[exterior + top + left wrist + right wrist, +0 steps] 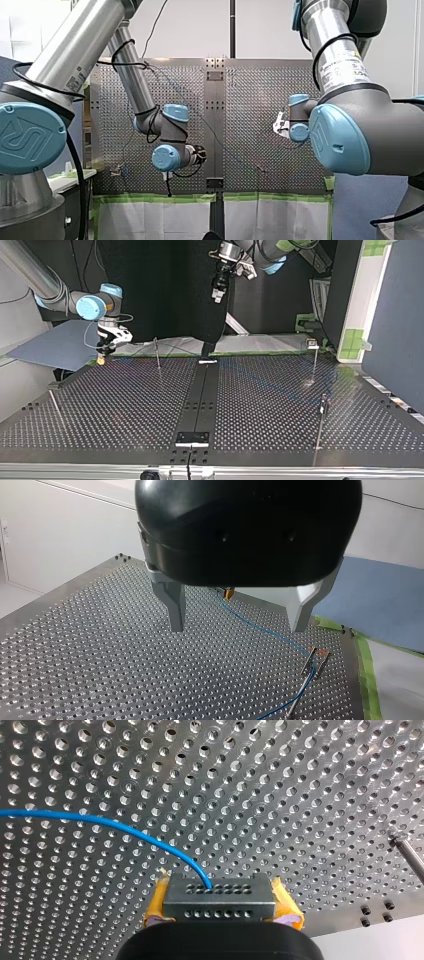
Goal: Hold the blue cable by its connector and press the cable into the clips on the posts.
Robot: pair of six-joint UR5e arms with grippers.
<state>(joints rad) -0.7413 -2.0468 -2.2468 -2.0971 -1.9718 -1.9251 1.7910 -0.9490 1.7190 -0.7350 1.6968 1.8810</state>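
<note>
The thin blue cable [100, 822] runs out of a dark grey connector block [218, 902]. My right gripper [220, 909] is shut on that connector, its yellow pads [157, 906] on either side, just above the perforated table. In the top view it [102, 359] hangs low at the table's far left edge. In the left wrist view the blue cable [260, 629] leads from there across the plate to two thin posts [312, 661] with clips. My left gripper [239, 627] hovers high over the plate, metal fingers [175, 611] wide open and holding nothing; in the top view it [218, 292] is raised at the back centre.
Thin upright posts stand on the perforated table [125, 405]: one at the far left [157, 354], two at the right [315, 357] [322, 415], one leaning at the near left [55, 407]. A black strip [202, 390] runs down the middle. Another post [407, 851] stands beside my right gripper.
</note>
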